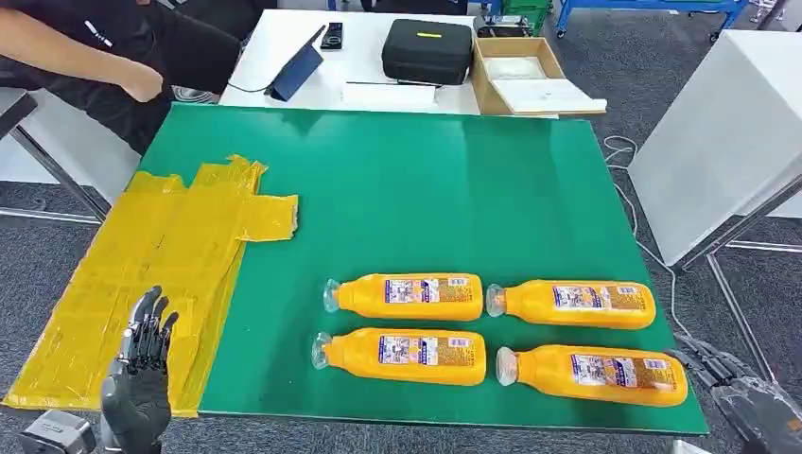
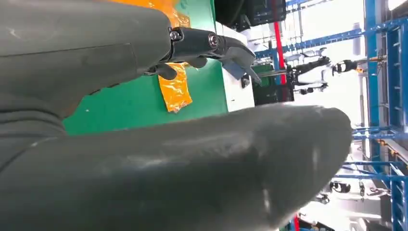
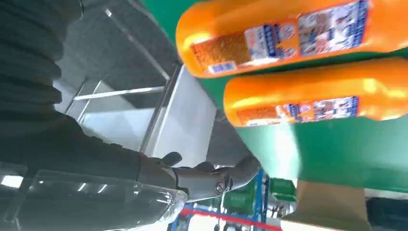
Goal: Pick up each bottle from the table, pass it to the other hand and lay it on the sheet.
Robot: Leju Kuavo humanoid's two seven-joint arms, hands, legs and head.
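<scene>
Four orange bottles lay on their sides in two rows on the green worktop: far left, far right, near left and near right, caps pointing toward the yellow sheet. Left hand hovered over the sheet's near edge, fingers spread and holding nothing. Right hand hung just off the worktop's near right corner, fingers apart, gripping nothing.

The head view looks down from high over the green table; both wrist views sit close behind their hands, sharing that tabletop's edges.
</scene>
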